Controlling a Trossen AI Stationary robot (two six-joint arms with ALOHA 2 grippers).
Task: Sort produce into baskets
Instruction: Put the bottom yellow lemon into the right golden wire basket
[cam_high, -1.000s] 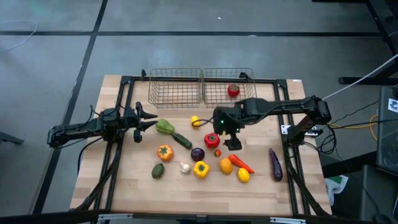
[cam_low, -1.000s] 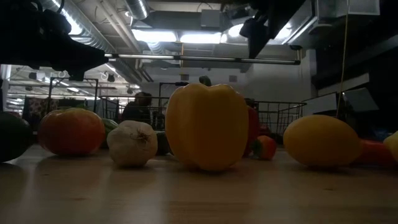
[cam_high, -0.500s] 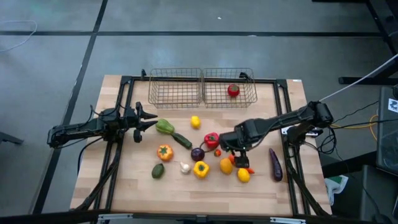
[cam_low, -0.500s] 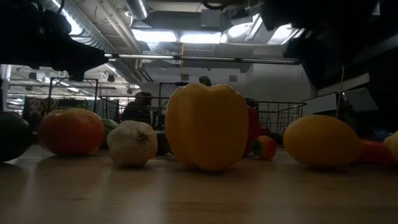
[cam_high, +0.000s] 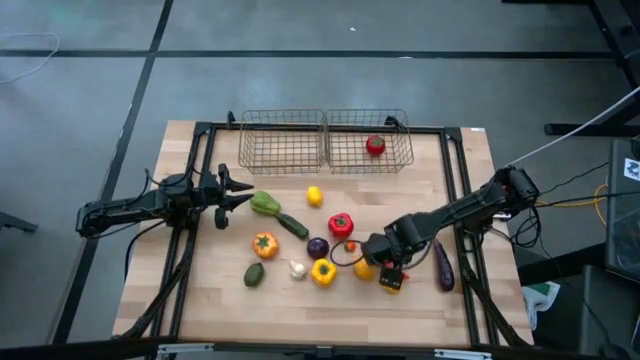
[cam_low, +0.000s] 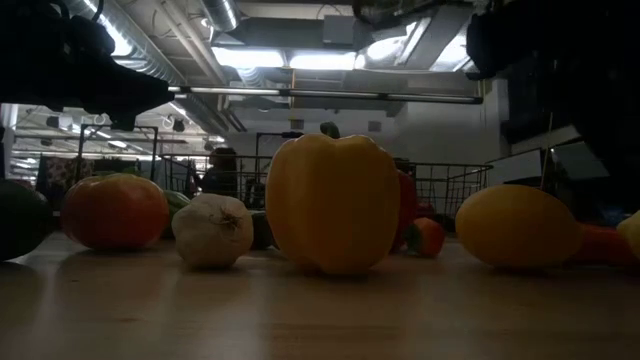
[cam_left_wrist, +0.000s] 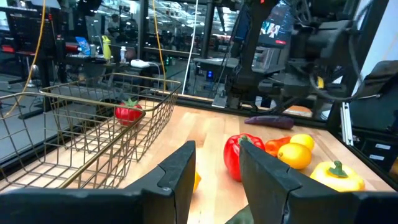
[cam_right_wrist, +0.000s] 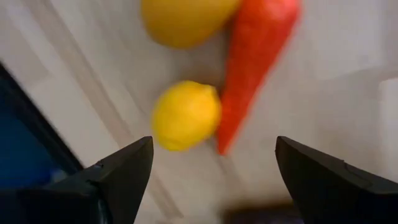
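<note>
Left arm: parked at the table's left edge; the left gripper (cam_high: 235, 191) points toward the produce, fingers nearly together with a narrow gap, grasping nothing.
Green pepper (cam_high: 264, 204): on the table just beside the left gripper, with the cucumber (cam_high: 293, 225) next to it.
Near-left group: avocado (cam_high: 254, 273), orange tomato (cam_high: 265, 243) and garlic (cam_high: 297, 268), all loose on the table.
Left basket (cam_high: 283, 139): at the far edge, holding no produce as far as the high view shows.
Centre group: yellow lemon (cam_high: 314, 196) alone near the baskets; red pepper (cam_high: 340, 224), purple onion (cam_high: 318, 247) and yellow pepper (cam_high: 322, 271) grouped nearer the front.
Right basket (cam_high: 369, 139): touching the left basket; holds one red tomato (cam_high: 375, 145).
Right gripper (cam_high: 392, 268): low over the front-right cluster, fingers spread fully, nothing between them.
Target cluster: in the right wrist view a lemon (cam_right_wrist: 185, 115) lies touching a carrot (cam_right_wrist: 255, 62), with an orange (cam_right_wrist: 183, 20) beyond; all sit on the table between the spread fingers.
Eggplant (cam_high: 442, 264): on the table near the right edge.
Progress: early stage. One piece is binned; every other piece remains on the table.
Step in hand: judged to be an approach for a pick from the lemon and carrot cluster.
</note>
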